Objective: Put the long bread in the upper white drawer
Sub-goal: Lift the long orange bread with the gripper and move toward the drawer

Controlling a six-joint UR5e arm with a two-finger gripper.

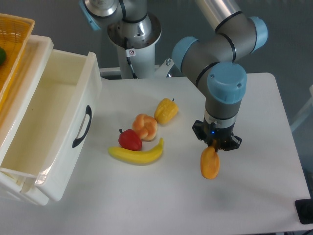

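The claw (213,145) is clamped on the long bread (210,163), which hangs end-down over the surface's right side, well apart from the upper white drawer (73,98) standing open at left — grasp made, carry and drop remaining.

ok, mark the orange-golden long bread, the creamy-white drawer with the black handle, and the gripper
orange-golden long bread (210,164): fixed camera, middle of the visible lower end, below the gripper.
creamy-white plastic drawer (94,85): fixed camera, front panel above the black handle.
gripper (214,143): fixed camera, between fingertips, at the bread's top.
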